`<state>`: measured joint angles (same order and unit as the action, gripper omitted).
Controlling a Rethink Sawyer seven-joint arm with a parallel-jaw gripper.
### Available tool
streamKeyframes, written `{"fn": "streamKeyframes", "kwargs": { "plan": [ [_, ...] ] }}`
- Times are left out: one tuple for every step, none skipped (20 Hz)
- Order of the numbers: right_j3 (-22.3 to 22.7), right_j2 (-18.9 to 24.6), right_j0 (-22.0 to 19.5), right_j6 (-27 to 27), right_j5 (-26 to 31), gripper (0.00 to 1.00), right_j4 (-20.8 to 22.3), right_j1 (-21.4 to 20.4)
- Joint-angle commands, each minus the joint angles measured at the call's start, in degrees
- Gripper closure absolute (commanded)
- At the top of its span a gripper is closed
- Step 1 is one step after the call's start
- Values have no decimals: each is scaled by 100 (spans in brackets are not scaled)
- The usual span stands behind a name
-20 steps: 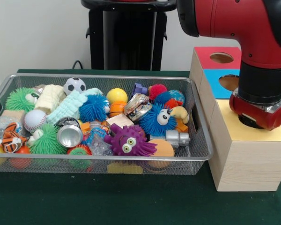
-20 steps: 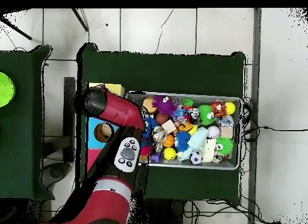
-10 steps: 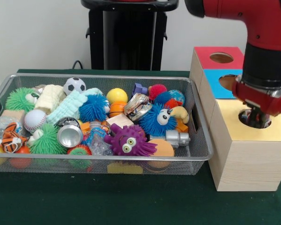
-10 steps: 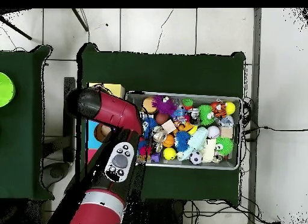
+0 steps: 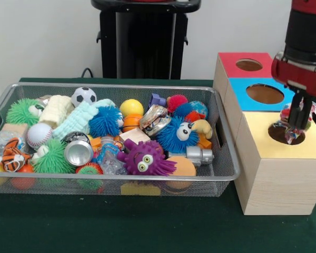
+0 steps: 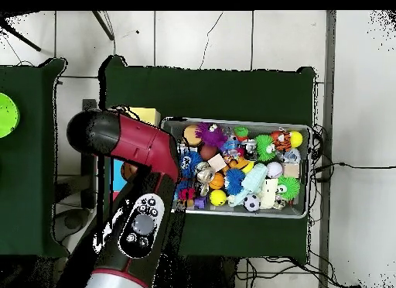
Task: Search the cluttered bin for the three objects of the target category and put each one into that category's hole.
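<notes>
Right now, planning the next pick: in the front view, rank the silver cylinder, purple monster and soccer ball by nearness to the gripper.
From the gripper:
1. Silver cylinder, bin's right end.
2. Purple monster, front middle.
3. Soccer ball, back left.

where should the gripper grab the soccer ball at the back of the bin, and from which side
Judging from the front view, come straight down from above. The soccer ball sits high against the far rim of the bin, its top half exposed. Close across its widest part, fingers to its left and right: the cream knitted roll crowds its lower left, so a low side approach looks blocked.
</notes>
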<state>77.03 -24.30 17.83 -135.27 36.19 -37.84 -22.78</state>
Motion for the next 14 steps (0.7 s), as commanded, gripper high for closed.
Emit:
{"fn": "streamKeyframes", "kwargs": {
  "plan": [
    [506, 164, -124, -1396, 236, 100, 11, -79],
    [525, 201, -139, -1370, 156, 100, -2, -57],
    [517, 227, -152, -1364, 59, 100, -16, -17],
    [546, 266, -162, -1359, -61, 100, -42, 9],
    [555, 305, -170, -1345, -154, 100, -59, 39],
    [562, 336, -189, -1313, -253, 100, -64, 73],
    [588, 404, -232, -1252, -389, 100, -80, 108],
    [606, 471, -274, -1198, -520, 100, -95, 148],
    [608, 514, -312, -1150, -657, 100, -94, 203],
    [632, 594, -367, -1077, -766, 100, -107, 224],
    [631, 628, -397, -1039, -847, 100, -104, 247],
    [653, 673, -426, -1005, -917, 100, -111, 248],
    [660, 674, -429, -1011, -924, 100, -110, 238],
    [668, 675, -433, -1016, -931, 100, -108, 229]
  ]
}}
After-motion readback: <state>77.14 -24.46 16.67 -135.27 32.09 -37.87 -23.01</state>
